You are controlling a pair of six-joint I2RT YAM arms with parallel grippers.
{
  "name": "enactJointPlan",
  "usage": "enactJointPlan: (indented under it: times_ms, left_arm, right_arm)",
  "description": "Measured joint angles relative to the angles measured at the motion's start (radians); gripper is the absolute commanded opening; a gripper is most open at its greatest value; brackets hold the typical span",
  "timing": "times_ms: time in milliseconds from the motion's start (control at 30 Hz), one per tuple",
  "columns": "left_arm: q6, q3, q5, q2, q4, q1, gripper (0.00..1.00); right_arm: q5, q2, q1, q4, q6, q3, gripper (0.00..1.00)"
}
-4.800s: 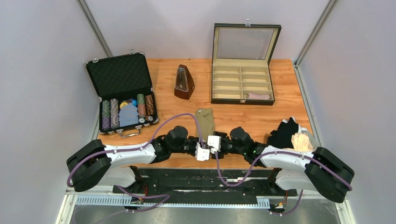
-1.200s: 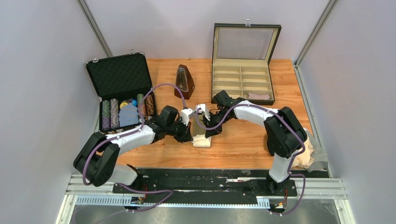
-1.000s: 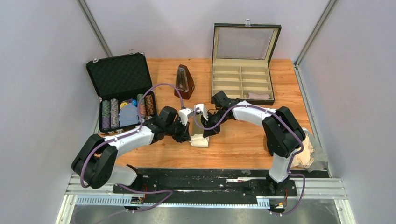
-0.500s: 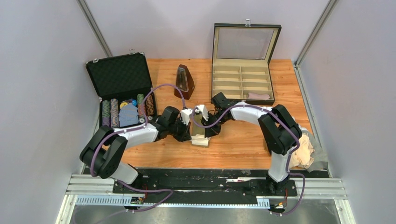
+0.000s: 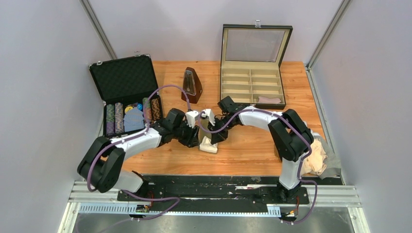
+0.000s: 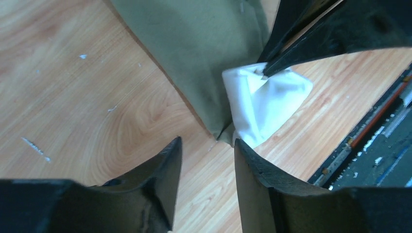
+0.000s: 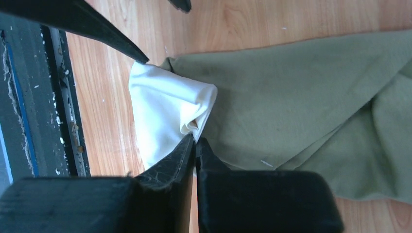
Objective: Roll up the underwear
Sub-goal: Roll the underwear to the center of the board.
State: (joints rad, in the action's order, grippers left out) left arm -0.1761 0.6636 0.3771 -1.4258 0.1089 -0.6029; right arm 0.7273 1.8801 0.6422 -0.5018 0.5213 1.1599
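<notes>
While the right gripper (image 7: 195,140) pinches the folded waistband (image 7: 165,102) of the underwear (image 7: 311,97), probably to anchor it, the left gripper (image 6: 207,142) hangs released at its left.

The top external camera sits above and behind the arm bases and looks down over the whole table (image 5: 252,150) toward its far edge. The wrist cameras look past the left gripper (image 6: 206,143) and the right gripper (image 7: 195,140), close to the wood, from opposite sides. All three views share the olive underwear (image 5: 209,144), midway along the table and nearer its near edge.
</notes>
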Motion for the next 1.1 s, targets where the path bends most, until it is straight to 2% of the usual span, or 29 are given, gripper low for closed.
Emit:
enactJointPlan:
  times_ms: [167,267,533,700,900,1000,1100]
  left_arm:
    - [-0.022,0.000,0.000,0.101,0.038,0.006,0.65]
    - [-0.065,-0.003,0.026,0.117,0.005,0.008,0.70]
    - [-0.137,-0.015,0.085,0.040,-0.105,0.005,0.71]
    - [-0.158,-0.014,0.097,0.019,-0.115,0.008,0.75]
    - [-0.165,-0.025,0.162,0.019,-0.123,0.018,0.68]
    - [-0.176,-0.043,0.198,0.017,-0.164,0.021,0.68]
    - [-0.193,-0.079,0.212,0.022,-0.226,0.028,0.74]
  right_arm:
    - [0.026,0.000,0.028,0.002,0.002,0.014,0.06]
    - [0.027,0.014,0.034,0.003,-0.004,0.028,0.06]
    - [-0.004,0.034,0.043,-0.005,-0.009,0.032,0.05]
    - [-0.029,0.034,0.044,-0.016,-0.012,0.030,0.05]
    - [-0.024,0.032,0.044,-0.004,-0.019,0.018,0.05]
    - [-0.023,0.032,0.044,-0.003,-0.020,0.017,0.05]
    - [-0.024,0.032,0.044,-0.003,-0.023,0.017,0.04]
